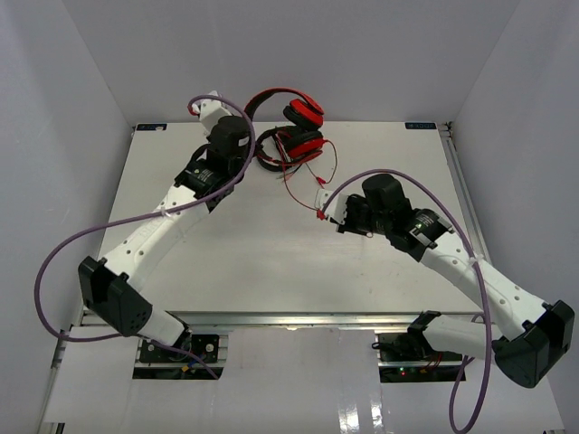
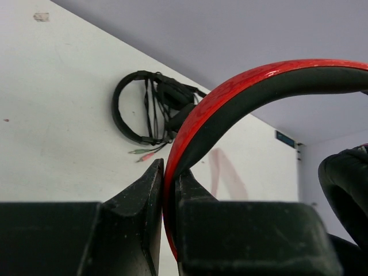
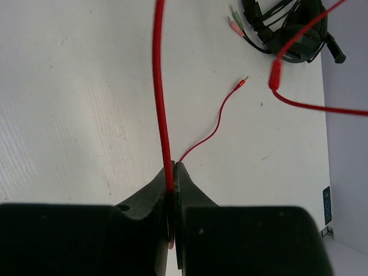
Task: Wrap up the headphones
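The red headphones (image 1: 303,116) are held raised at the back of the table, earcups stacked. My left gripper (image 1: 248,117) is shut on the red-black headband (image 2: 259,86); the band is pinched between the jaws (image 2: 168,172), and a black ear pad (image 2: 345,190) shows at the right edge. The thin red cable (image 1: 298,185) runs from the earcups to my right gripper (image 1: 322,212), which is shut on it. In the right wrist view the cable (image 3: 161,86) rises taut from the closed jaws (image 3: 172,172), and its thin end with the plug (image 3: 244,82) lies on the table.
Black headphones (image 1: 269,152) with green and pink plugs lie on the table beside the red ones; they also show in the left wrist view (image 2: 149,109) and the right wrist view (image 3: 287,29). White walls enclose the white table (image 1: 271,262) on three sides.
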Tool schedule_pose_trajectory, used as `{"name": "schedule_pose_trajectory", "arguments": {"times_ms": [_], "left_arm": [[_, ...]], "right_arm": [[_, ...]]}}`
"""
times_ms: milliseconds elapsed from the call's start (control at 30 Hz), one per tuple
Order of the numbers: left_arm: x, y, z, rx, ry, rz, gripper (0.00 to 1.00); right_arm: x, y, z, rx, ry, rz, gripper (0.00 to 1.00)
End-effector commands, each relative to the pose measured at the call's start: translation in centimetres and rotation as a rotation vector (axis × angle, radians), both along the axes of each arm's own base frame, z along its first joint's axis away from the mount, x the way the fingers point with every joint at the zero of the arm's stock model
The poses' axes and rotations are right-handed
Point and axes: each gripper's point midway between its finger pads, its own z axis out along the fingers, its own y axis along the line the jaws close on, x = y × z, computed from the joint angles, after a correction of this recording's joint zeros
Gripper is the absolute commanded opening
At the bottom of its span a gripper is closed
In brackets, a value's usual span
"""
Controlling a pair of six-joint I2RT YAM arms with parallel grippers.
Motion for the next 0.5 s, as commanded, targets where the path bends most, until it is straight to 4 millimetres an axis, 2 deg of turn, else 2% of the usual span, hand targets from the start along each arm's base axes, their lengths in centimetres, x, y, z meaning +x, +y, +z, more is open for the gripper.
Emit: {"name": "schedule_pose_trajectory", "arguments": {"times_ms": [0,133,167,200,333,467], "left_arm": [[-1.6,2.2,4.5,-0.213,-0.084,-0.015,0.00],[-1.5,3.7,3.4,-0.144,-0.070,-0.006,0.00],[-1.3,3.7,2.9,-0.111,-0.060,-0.012,0.00],[-0.9,3.5,2.0,-0.080,-0.041,-0.023,0.00],[0.2,1.7,-2.3,0.005,0.057,-0.106,0.00],[-0.1,-0.1,-8.3,0.085,0.181,-0.230,0.00]], "right_arm": [[-2.2,0.4,3.7,0.055,-0.037,0.141,0.08],[-4.1,0.4,5.2,0.062,-0.033,0.254,0.08],[-4.3,0.6,6.2,0.078,-0.036,0.274,0.08],[-4.5,0.9,7.3,0.101,-0.035,0.300,0.08],[-4.1,2.0,14.0,0.215,-0.095,0.327,0.08],[-0.1,1.8,18.5,0.316,-0.163,0.179,0.08]]}}
